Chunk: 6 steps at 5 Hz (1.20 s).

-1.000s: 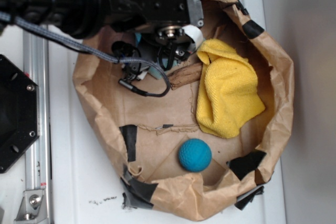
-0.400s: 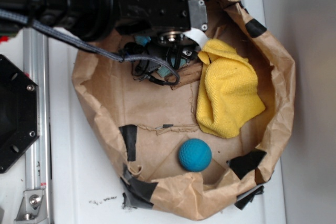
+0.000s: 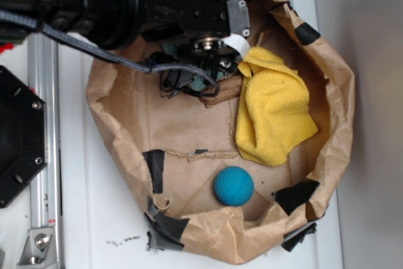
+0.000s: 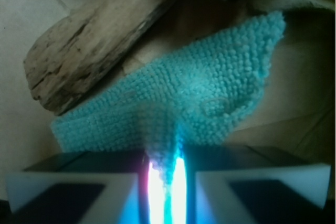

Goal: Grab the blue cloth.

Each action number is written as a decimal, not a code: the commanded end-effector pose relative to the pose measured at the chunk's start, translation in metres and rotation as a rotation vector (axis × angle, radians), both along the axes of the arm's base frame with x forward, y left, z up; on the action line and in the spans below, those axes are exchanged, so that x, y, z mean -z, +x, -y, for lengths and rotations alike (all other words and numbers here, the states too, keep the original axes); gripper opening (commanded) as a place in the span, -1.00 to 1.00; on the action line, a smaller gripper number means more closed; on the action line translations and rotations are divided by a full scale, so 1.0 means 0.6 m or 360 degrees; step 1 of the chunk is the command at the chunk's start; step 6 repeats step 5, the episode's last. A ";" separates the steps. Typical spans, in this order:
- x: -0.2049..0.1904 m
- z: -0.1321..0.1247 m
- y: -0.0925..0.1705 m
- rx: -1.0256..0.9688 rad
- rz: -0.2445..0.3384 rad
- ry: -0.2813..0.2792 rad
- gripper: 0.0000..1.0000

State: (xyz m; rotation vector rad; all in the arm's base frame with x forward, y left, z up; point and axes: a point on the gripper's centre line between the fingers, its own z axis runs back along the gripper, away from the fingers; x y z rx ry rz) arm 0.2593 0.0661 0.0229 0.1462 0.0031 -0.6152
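The black robot gripper [image 4: 165,182] has squeezed shut on a pinch of the small fuzzy blue cloth [image 4: 199,103]. A second ago it sat farther left. The grab looks done. Behind lies a grey wood piece [image 4: 89,45].

Blue cloth [image 3: 203,84] mostly hidden beneath the black arm [image 3: 126,1] in the exterior view, tool partly in sight there.
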 end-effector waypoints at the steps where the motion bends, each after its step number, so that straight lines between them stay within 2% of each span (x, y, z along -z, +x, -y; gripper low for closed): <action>1: -0.130 0.059 0.024 0.0034 0.0085 -0.0150 -1.00; 2: -0.211 0.100 0.034 -0.0131 0.0171 -0.0174 -1.00; 3: -0.265 0.120 0.043 -0.0271 0.0086 -0.0310 -1.00; 4: -0.282 0.147 0.003 -0.0283 0.0084 -0.0282 -1.00; 5: -0.271 0.160 -0.024 -0.0353 0.0096 -0.0300 -1.00; 6: -0.271 0.160 -0.024 -0.0353 0.0096 -0.0300 -1.00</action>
